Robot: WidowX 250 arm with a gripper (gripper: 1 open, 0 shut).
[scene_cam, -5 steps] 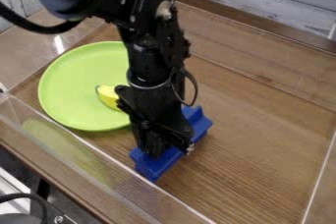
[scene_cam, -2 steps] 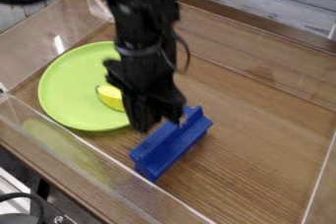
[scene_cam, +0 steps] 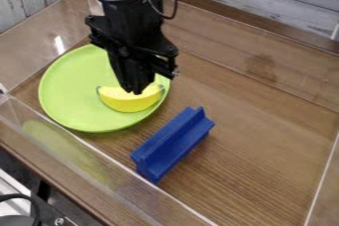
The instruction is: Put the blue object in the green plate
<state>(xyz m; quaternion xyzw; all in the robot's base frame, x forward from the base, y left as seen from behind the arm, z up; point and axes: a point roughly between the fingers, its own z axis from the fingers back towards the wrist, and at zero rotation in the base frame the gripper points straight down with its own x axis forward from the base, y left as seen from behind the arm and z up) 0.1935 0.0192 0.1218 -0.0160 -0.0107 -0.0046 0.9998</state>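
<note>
The blue object [scene_cam: 173, 144], a deep blue grooved block, lies flat on the wooden surface just right of the green plate [scene_cam: 66, 96], touching nothing. My gripper [scene_cam: 137, 83] hangs pointing down above the plate's right part, over a yellow wedge [scene_cam: 133, 99] that lies in the plate. It holds nothing. Its dark fingers blend together, so I cannot make out how far apart they stand. The gripper is up and to the left of the blue object, well apart from it.
A clear plastic wall [scene_cam: 79, 156] runs along the front and left of the wooden work surface [scene_cam: 265, 101]. A pale plank wall [scene_cam: 265, 2] stands at the back. The arm's body and cables rise from the top left.
The gripper was down on the blue object. It has risen and moved up-left over the plate, and the block stays on the table, unmoved.
</note>
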